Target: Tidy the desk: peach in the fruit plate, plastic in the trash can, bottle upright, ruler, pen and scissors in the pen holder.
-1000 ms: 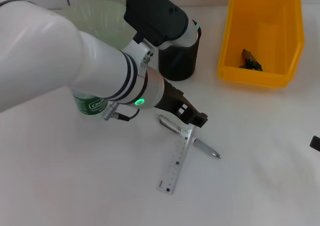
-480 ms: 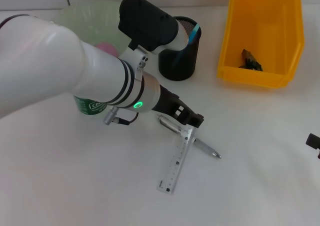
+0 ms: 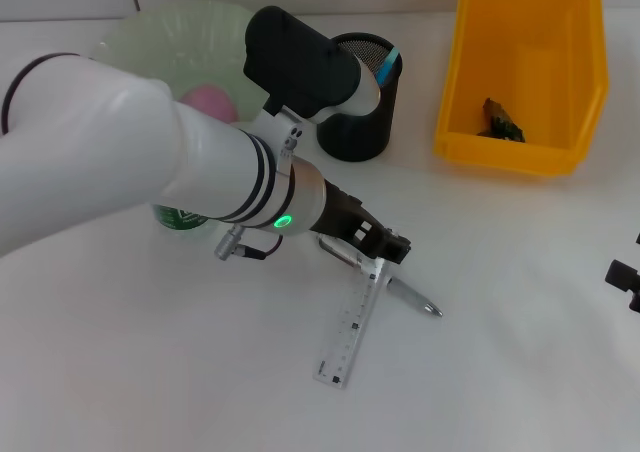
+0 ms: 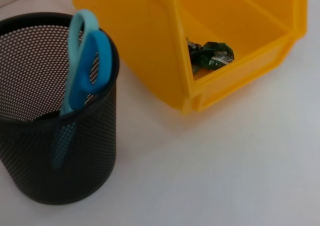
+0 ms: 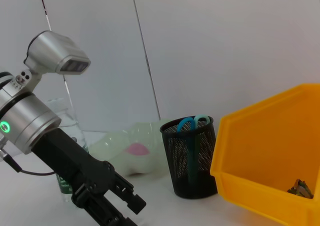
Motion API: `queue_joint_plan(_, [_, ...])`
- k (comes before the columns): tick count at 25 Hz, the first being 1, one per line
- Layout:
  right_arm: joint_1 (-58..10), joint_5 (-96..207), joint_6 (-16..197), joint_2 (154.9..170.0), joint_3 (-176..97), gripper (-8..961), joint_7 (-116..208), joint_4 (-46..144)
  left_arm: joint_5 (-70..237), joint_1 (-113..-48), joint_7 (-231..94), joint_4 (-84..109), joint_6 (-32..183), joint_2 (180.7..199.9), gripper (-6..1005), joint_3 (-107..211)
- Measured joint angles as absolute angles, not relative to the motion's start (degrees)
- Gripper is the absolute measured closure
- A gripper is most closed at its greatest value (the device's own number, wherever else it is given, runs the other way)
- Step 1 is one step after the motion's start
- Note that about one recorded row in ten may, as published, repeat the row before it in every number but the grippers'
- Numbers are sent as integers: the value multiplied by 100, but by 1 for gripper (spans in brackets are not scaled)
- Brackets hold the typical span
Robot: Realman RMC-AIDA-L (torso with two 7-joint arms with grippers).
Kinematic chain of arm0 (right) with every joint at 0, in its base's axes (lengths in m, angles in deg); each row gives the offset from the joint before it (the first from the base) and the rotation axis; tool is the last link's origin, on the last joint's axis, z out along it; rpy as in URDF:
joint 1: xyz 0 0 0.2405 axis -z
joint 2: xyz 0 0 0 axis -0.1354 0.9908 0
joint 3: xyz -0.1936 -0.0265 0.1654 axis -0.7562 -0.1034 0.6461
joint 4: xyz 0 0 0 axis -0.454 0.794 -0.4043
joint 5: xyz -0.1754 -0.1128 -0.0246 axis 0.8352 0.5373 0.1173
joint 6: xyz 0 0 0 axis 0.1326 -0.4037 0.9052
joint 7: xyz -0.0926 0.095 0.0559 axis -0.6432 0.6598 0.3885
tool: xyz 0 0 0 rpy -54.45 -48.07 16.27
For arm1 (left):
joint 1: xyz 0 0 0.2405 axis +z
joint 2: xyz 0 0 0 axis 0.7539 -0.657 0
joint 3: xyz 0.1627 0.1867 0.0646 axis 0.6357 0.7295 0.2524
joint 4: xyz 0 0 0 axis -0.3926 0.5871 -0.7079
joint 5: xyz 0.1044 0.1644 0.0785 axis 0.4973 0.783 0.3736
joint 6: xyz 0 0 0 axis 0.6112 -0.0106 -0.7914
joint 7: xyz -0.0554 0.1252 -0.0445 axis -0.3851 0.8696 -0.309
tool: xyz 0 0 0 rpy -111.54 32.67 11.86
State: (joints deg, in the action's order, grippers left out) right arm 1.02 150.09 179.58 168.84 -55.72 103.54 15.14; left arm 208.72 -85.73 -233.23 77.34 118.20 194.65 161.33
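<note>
The left end effector [image 3: 385, 253] hovers over the ruler [image 3: 354, 319] and pen [image 3: 412, 299].

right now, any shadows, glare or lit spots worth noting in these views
Head view: the left gripper throws a soft shadow over the ruler; a green light glows on its wrist. Left wrist view: the pen holder shades the table beside it. Right wrist view: even light, no glare.

Head cam: I look steeply down on worktop [image 3: 520, 302] from above. Left wrist cam: close, angled down at pen holder [image 4: 55, 131] and yellow bin [image 4: 165, 56]. Right wrist cam: low near worktop, facing sideways toward back wall. All three share pen holder [image 3: 362, 107] [image 5: 192, 156] and bin [image 3: 520, 72] [image 5: 260, 156].
</note>
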Motion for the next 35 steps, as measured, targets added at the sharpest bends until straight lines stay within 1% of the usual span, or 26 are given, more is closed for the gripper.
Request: queue_joint_plan(35, [-128,15034,17791,16884,-5633,260,10556,1541,21294,-8725,-23323,7487,11438,19465,203,16674])
